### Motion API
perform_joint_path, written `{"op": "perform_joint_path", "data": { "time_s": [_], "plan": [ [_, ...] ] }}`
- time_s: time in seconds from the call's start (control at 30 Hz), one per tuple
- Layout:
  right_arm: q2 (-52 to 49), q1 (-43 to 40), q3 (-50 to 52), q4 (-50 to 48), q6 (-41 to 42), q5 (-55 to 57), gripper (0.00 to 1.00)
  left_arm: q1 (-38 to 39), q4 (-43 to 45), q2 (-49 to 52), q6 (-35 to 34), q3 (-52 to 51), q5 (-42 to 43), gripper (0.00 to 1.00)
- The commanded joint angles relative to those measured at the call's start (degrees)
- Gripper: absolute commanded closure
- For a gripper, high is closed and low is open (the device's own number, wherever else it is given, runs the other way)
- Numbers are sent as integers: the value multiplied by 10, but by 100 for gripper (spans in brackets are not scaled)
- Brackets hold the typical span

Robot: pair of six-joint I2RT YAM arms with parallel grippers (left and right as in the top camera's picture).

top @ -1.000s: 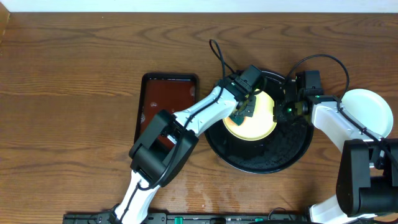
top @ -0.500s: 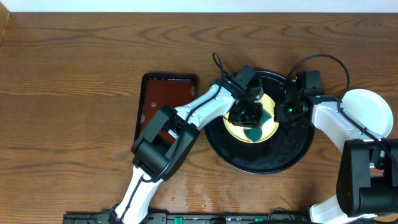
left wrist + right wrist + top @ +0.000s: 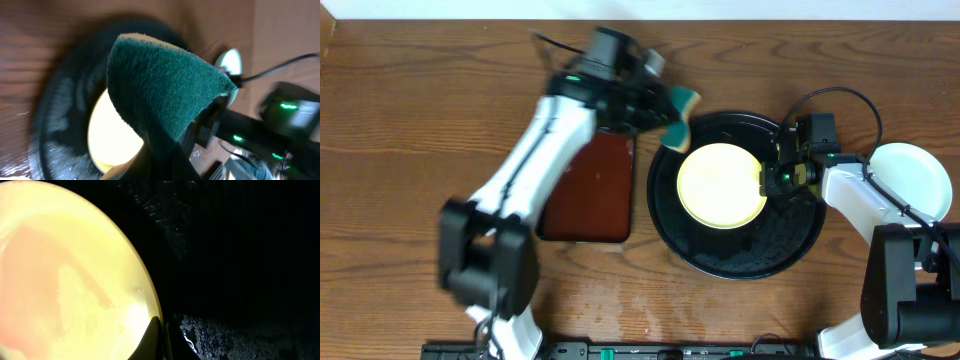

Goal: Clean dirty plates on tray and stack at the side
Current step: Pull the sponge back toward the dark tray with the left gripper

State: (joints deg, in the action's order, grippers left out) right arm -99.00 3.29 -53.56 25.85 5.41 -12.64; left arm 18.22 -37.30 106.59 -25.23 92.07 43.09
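Yellow plate (image 3: 722, 186) lying flat in the left-middle of the black tray (image 3: 760, 255), centre-right of frame; right tool (image 3: 772, 181) pinched shut on its right rim, tips clamped over the edge in the wrist view; far nearer than the left tool (image 3: 660, 97), on the move at upper centre off the tray's upper-left rim and closed on a sponge (image 3: 680, 100).

Bit that matters next: white plate (image 3: 910, 178) sits right of the right tool, on the bare surface (image 3: 420, 150) by the right edge of frame, clear of the tray; so probably a lift and a carry rightward over the low rim; round plate, no long axis to fuss over; rim-only grip, so likely to droop.

Plate shallow, smooth and glossy; faint pinkish cast in the wrist view, residue or reflection, can't tell; tray matte black and beaded with water; sponge coarse green scrub face on yellow foam, bent over; surface dark wood grain; brown tray (image 3: 590, 200) rectangular and shiny, partly under the left arm.
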Motion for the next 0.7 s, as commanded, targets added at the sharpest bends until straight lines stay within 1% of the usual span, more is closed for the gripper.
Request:
{"op": "perform_joint_path", "data": {
  "time_s": [0.0,0.07,0.17,0.23,0.27,0.3,0.37,0.57,0.67],
  "plan": [
    [-6,2,1,-1,1,-9,99,-27,-46,-27,42,6,-32,92],
    [-6,2,1,-1,1,-9,99,-44,-90,-35,58,6,-99,92],
    [-6,2,1,-1,1,-9,99,-63,-160,-35,62,4,-248,92],
    [-6,1,1,-1,1,-9,99,-67,-188,-35,61,-10,-344,92],
    [-6,1,1,-2,1,-9,99,-67,-195,-35,61,-19,-382,92],
    [-6,1,1,-2,1,-9,99,-67,-196,-35,61,-28,-402,92],
    [-6,2,1,-2,1,-9,99,-67,-195,-35,61,-49,-426,92],
    [-6,2,1,-3,1,-9,98,-67,-175,-35,62,-92,-428,92],
    [-6,2,1,-4,1,-9,93,-67,-166,-35,61,-94,-427,92]
  ]
}}
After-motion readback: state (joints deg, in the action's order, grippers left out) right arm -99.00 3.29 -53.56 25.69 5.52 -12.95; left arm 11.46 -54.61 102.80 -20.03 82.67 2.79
